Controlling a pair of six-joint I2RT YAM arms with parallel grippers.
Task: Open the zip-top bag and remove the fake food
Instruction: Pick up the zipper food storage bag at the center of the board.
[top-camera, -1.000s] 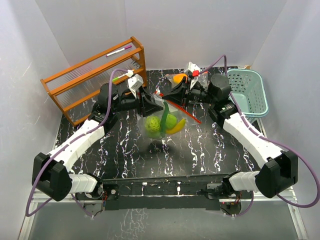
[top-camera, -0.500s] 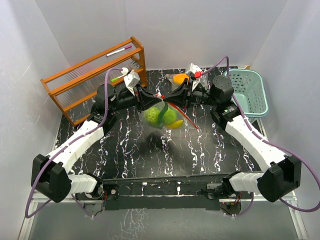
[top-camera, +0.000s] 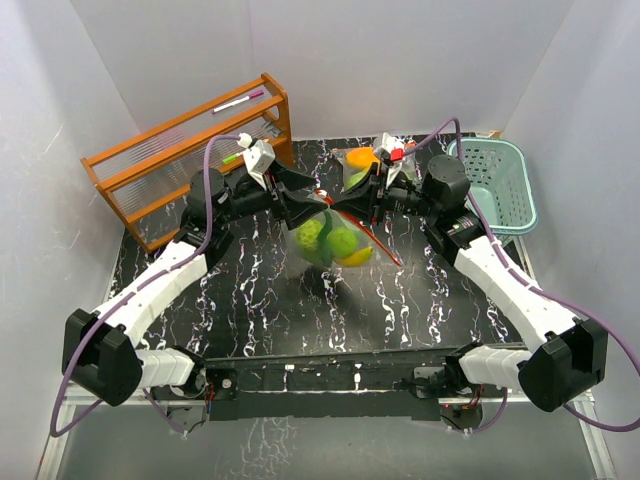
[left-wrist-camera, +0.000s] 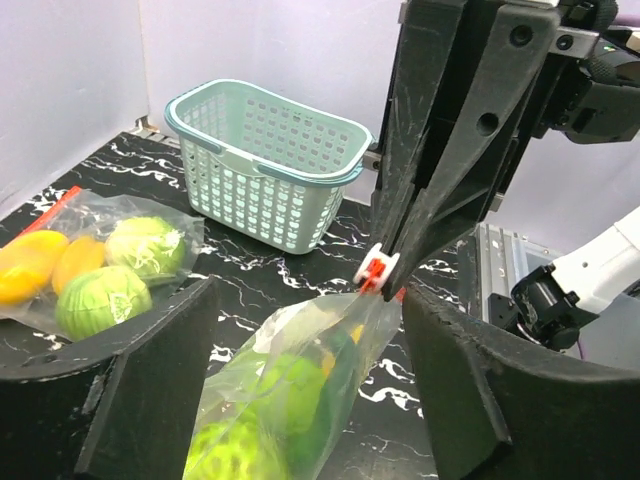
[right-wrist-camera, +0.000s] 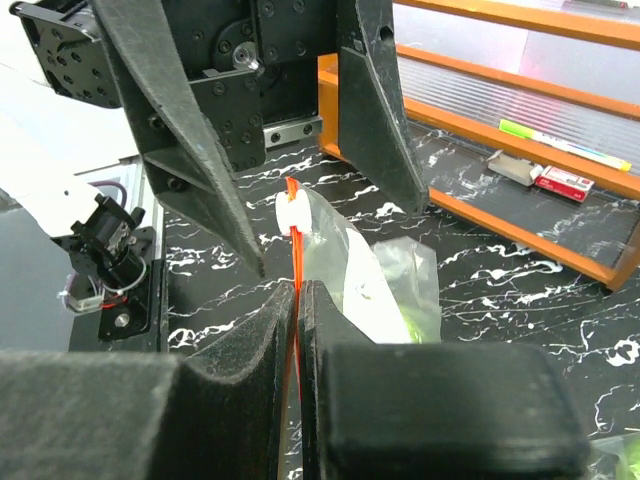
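Zip-top bag (top-camera: 330, 240) is hanging in mid-air over the middle of the table (top-camera: 250, 300), held by the right arm alone, with the fake food (top-camera: 343, 240) (green balls, something yellow) all bunched in the bottom. So nothing's out yet, and I'd say we're at the opening step at best. I honestly can't tell if the seal has parted at all.

Right end effector (right-wrist-camera: 298, 290) is clenched on the red zip strip (right-wrist-camera: 296, 250). Left end effector (left-wrist-camera: 308, 300) is released, fingers spread either side of the bag without touching it, just short of the white slider (left-wrist-camera: 378, 268).

Further back, a second bag (left-wrist-camera: 100, 265) lies flat on the table, also full: orange-yellow pieces and pale green balls. The teal basket (left-wrist-camera: 265, 170) sits beyond that.

Views: overhead gives the layout, but that second bag is only an orange blob behind the arms. The left wrist shows it properly. The right wrist shows the pinch on the strip, plus the orange rack (right-wrist-camera: 520, 100) at the far side.
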